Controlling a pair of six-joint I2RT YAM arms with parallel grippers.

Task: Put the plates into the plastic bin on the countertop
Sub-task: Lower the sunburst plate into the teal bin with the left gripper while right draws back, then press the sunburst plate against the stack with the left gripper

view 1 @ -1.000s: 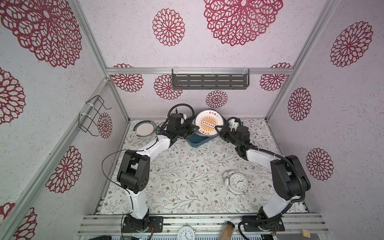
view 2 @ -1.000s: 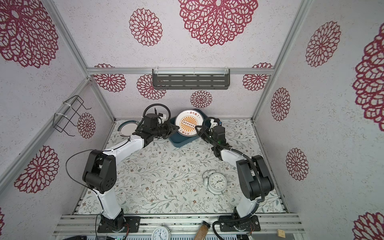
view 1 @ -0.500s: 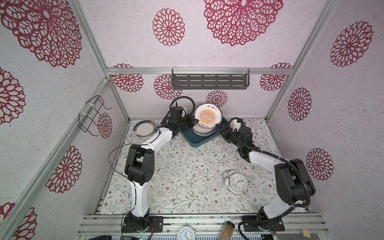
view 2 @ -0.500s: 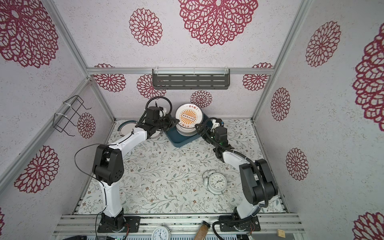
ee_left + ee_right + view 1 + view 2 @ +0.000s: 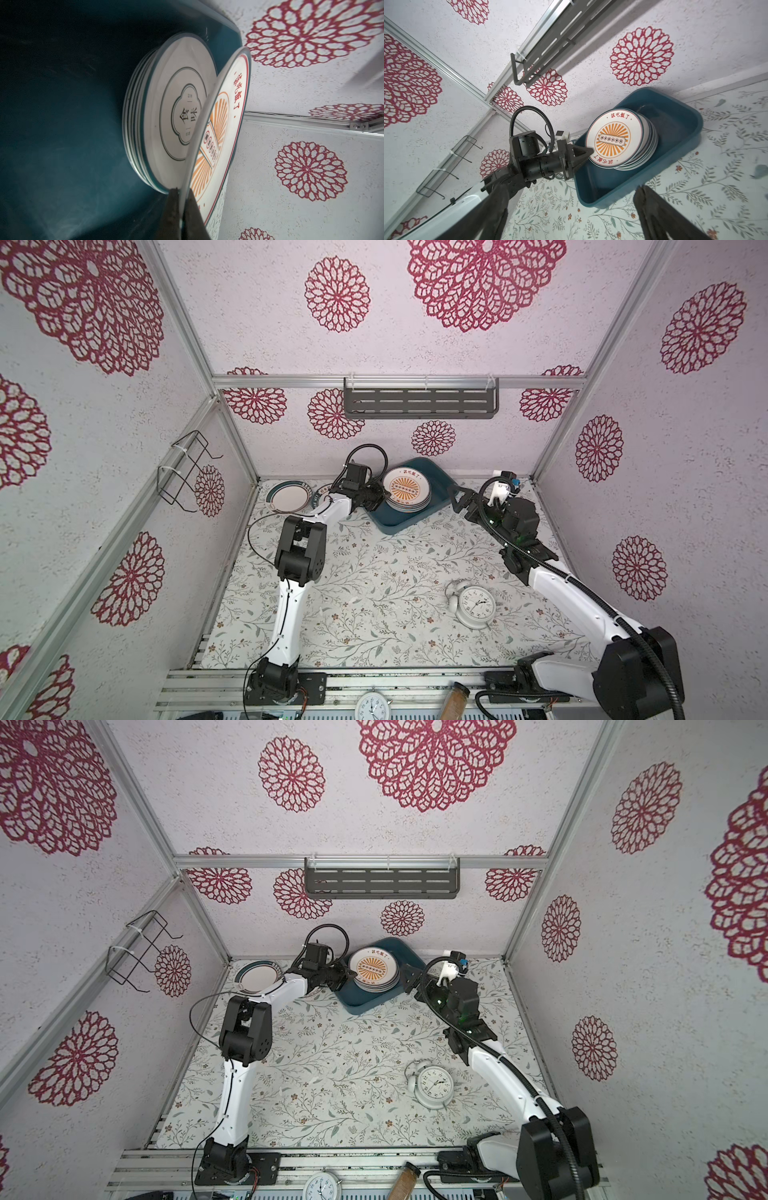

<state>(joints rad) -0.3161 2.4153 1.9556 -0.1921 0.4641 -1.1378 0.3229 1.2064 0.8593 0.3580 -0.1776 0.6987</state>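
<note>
Two plates [image 5: 289, 498] lie flat in the table's [image 5: 374, 572] far left corner, one ringed in dark teal, the next half hidden under the left arm. The left pincer [image 5: 382, 501] pinches the rim of the sunburst plate [image 5: 406, 488], red-lettered 該吃飯了, which sits at a slight angle on the stack [image 5: 182, 116] inside the plastic bin [image 5: 395, 524] at the far edge. The plate just under the sunburst one reads 食味. Beside the bin's right wall the right pincer [image 5: 455, 498] stands spread. An alarm clock [image 5: 476, 605] lies toward the front right.
</note>
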